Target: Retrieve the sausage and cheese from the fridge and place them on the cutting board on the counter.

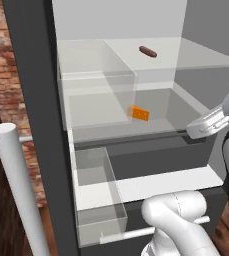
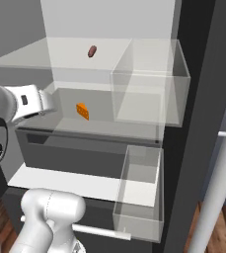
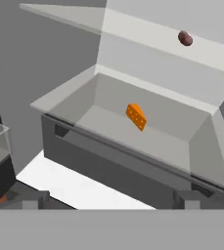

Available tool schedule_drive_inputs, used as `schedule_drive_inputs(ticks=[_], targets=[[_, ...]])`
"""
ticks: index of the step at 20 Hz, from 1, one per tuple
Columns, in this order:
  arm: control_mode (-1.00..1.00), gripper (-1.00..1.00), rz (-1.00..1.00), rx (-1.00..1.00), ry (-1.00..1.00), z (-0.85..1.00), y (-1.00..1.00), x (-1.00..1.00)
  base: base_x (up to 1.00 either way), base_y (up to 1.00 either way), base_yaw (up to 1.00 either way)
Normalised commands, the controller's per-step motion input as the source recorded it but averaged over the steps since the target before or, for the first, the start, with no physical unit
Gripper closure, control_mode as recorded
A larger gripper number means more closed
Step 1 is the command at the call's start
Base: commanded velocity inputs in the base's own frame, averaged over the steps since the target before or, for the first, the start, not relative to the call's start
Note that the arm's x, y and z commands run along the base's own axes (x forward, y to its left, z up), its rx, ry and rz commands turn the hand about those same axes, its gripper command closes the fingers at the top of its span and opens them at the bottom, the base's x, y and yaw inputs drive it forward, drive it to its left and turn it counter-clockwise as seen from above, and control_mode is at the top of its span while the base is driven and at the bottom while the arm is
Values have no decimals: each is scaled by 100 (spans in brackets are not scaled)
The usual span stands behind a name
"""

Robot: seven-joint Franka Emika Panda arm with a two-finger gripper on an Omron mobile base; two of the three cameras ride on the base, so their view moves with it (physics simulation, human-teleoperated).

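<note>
Sitting on the upper glass shelf [image 1: 206, 55] of the open fridge [image 1: 33, 100], the sausage [image 1: 147, 51] is a small dark reddish-brown piece lying near the back, alone on that shelf; same sausage seen in the right base view [image 2: 92, 51] and the hand view [image 3: 185, 38]. Cheese [image 1: 140, 113], an orange wedge, is one level down, on the lower glass shelf [image 3: 133, 136] under that shelf, roughly mid-shelf, well below and a bit left of the sausage in the left base view. Clear door bins [image 2: 151, 89] hang on the fridge door, one upper, one lower [image 2: 141, 192]. White bar handle [image 1: 16, 185] stands in the foreground. Pincer [image 3: 113, 197] is open, jaws wide apart, nothing between the tips, hanging in front of the lower shelf, apart from both foods. White arm [image 1: 208, 122] reaches in from the side toward the lower shelf level. Brick wall [image 1: 1, 75] behind the door.
</note>
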Motion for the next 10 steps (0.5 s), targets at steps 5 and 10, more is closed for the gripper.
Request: schedule_drive_inputs(ticks=[5, 10], targets=[[-100, -100, 0, 0, 12, -59, 3, 45, 0, 0, 0], [-100, -100, 0, 0, 9, -39, 0, 63, 0, 0, 0]])
